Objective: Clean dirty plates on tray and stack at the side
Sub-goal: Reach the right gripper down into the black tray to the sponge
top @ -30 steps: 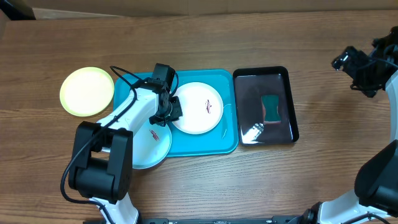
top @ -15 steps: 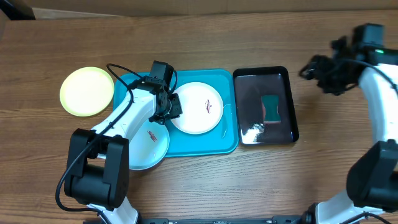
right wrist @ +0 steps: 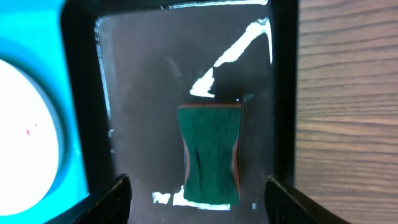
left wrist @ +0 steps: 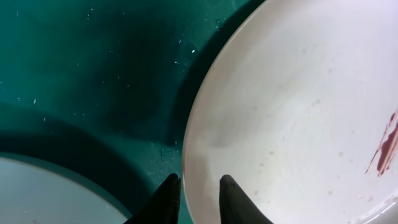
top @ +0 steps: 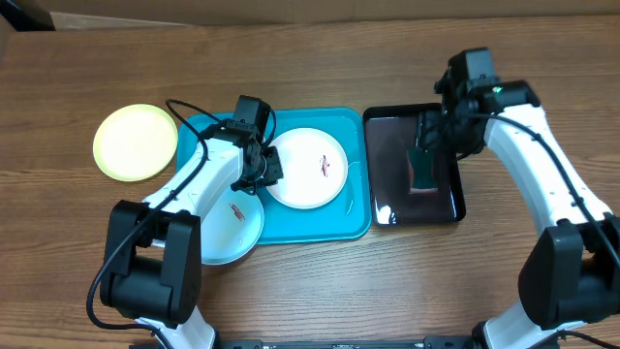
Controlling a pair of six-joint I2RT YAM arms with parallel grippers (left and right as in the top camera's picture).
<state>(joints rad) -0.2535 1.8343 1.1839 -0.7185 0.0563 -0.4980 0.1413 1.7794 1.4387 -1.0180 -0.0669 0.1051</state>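
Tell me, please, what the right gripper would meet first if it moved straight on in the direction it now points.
Most likely the green sponge in the black tray: the wrist view shows it straight ahead, between the right gripper's open fingers. The gap to it is unclear.

no readable text, labels or numbers anywhere
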